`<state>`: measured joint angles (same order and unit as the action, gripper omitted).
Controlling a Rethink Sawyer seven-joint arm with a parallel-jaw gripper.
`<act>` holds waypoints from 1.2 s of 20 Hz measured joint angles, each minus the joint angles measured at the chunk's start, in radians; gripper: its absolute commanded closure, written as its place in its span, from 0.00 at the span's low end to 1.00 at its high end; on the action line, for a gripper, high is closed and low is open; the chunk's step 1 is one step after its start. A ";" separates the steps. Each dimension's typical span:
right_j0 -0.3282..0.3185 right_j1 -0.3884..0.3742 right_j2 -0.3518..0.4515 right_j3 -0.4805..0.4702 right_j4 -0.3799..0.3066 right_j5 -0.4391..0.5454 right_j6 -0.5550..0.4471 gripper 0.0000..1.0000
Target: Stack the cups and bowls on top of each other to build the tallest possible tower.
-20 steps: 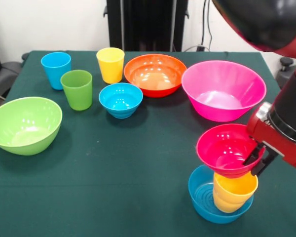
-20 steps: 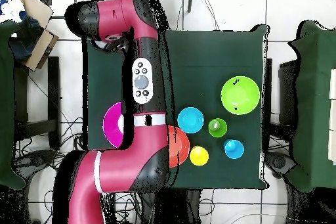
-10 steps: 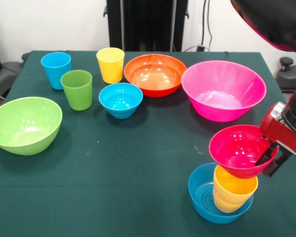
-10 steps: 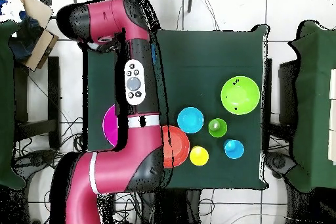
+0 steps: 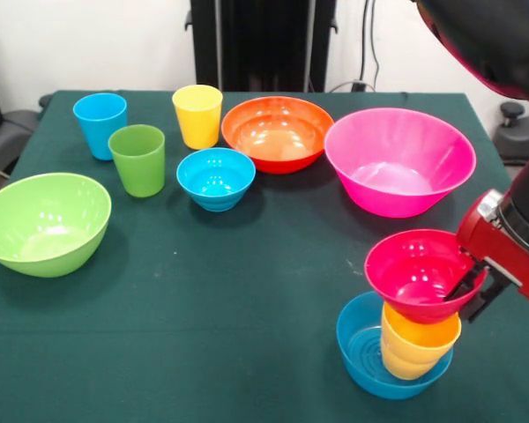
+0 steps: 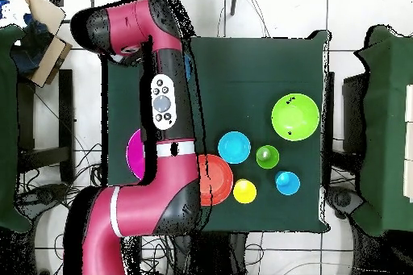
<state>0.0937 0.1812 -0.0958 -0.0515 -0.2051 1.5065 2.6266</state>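
Note:
In the front view my gripper (image 5: 470, 291) is shut on the right rim of the small red bowl (image 5: 416, 273). The bowl hangs tilted just above the squat yellow-orange cup (image 5: 419, 345), touching or nearly touching its rim. That cup stands inside a small blue bowl (image 5: 363, 345) near the front right of the table. In the overhead view my arm (image 6: 165, 110) hides this stack and the gripper. There is no tall tower; this low stack is the only pile.
Spread along the far half are a light blue cup (image 5: 100, 123), green cup (image 5: 138, 159), yellow cup (image 5: 197, 115), second blue bowl (image 5: 216, 178), orange bowl (image 5: 278, 132) and pink bowl (image 5: 398, 160). A lime green bowl (image 5: 44, 220) sits at the left.
Over the last second the red bowl swung right in my gripper, then came back a little left and lower over the yellow-orange cup. Nothing else moved.

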 measured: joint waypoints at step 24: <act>0.000 0.058 -0.134 -0.024 0.074 0.000 0.000 0.00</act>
<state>0.0937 0.2395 -0.2299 -0.0754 -0.1312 1.5063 2.6266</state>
